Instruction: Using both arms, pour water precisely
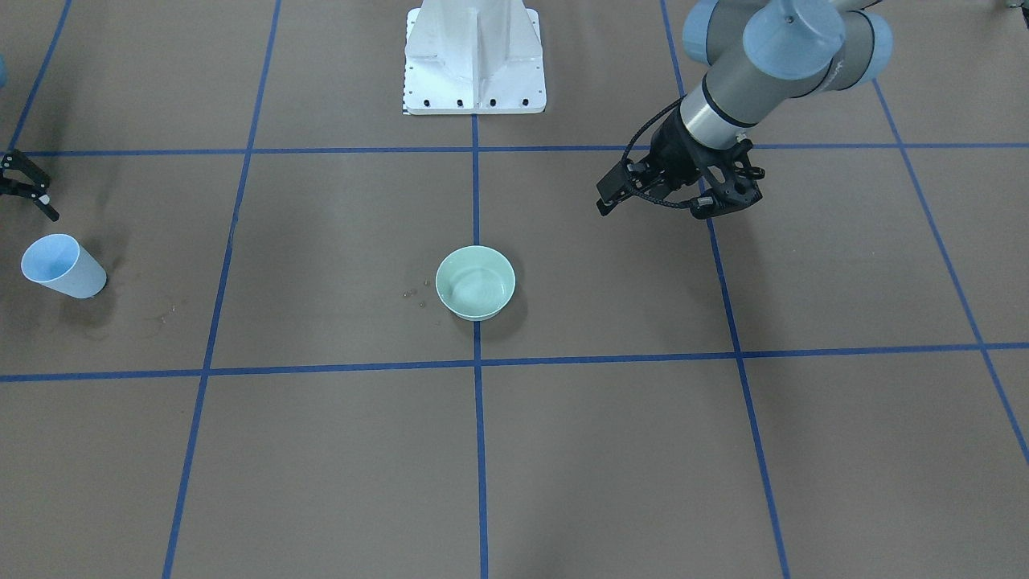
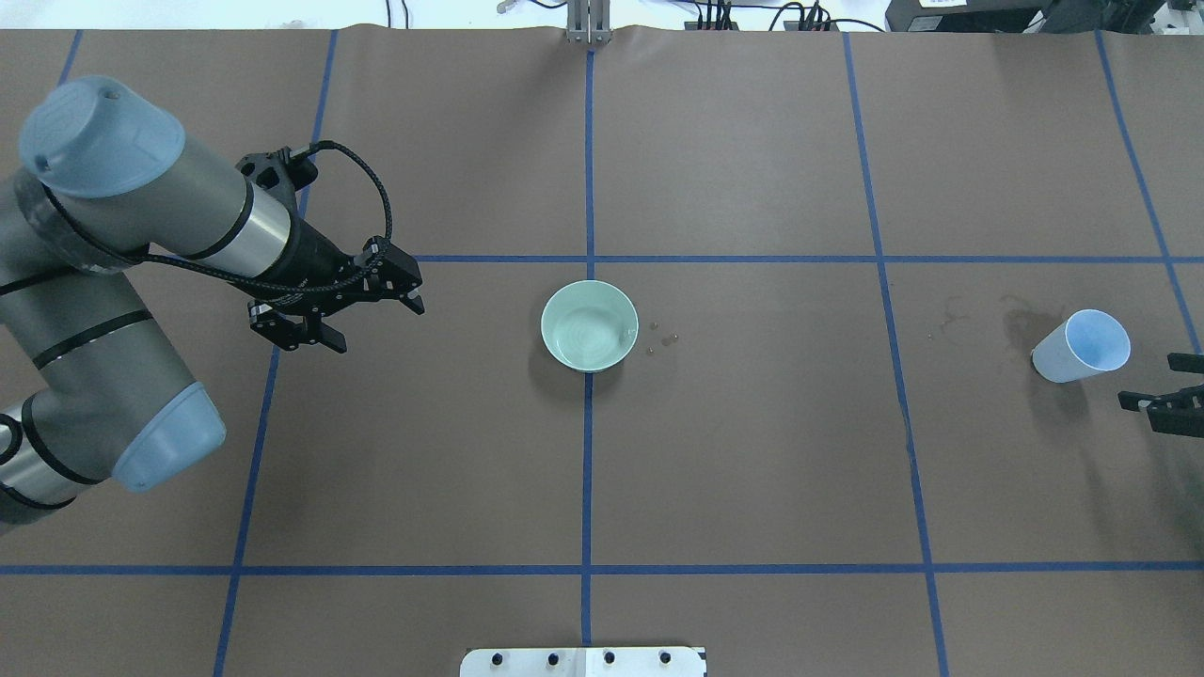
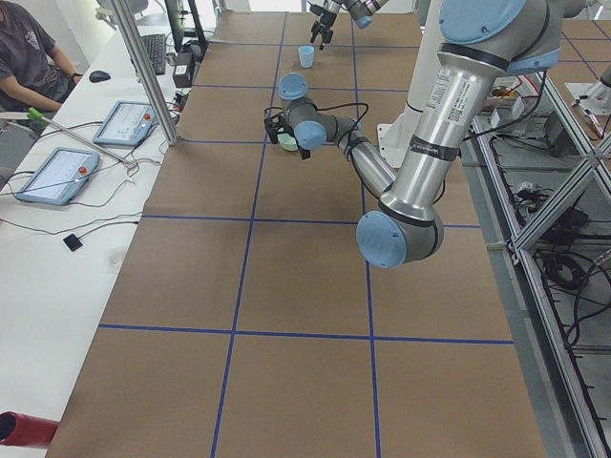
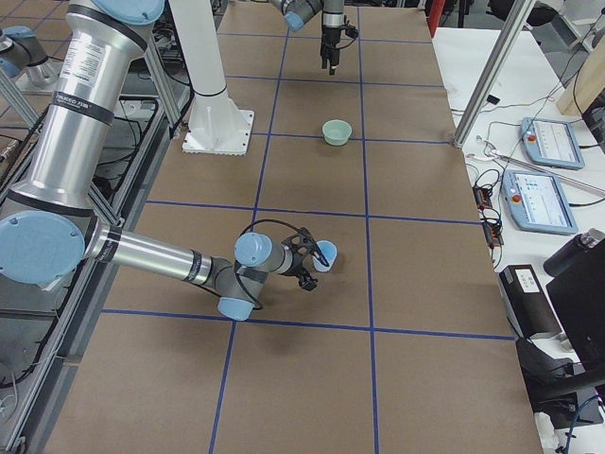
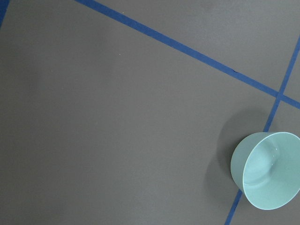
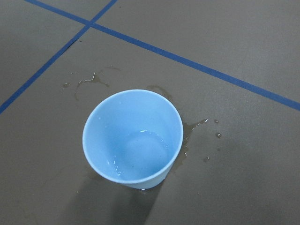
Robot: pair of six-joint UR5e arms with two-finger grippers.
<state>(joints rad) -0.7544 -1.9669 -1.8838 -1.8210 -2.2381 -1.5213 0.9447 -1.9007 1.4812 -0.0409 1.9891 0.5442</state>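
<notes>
A light blue cup (image 2: 1082, 346) stands upright on the table at my far right, with a little clear water (image 6: 140, 152) glinting at its bottom. My right gripper (image 2: 1148, 380) is open and empty just beside the cup, not touching it. A mint green bowl (image 2: 590, 325) sits at the table's middle on a blue line, with faint ripples of water inside. My left gripper (image 2: 379, 327) is open and empty, hovering well to the left of the bowl. The left wrist view shows the bowl (image 5: 267, 169) at its lower right corner.
Water drops (image 2: 663, 337) lie on the brown table cover right of the bowl. Wet patches (image 6: 192, 129) surround the cup. The white pedestal (image 1: 474, 56) stands at the robot's side. Operators' tablets (image 3: 124, 122) lie on a side table.
</notes>
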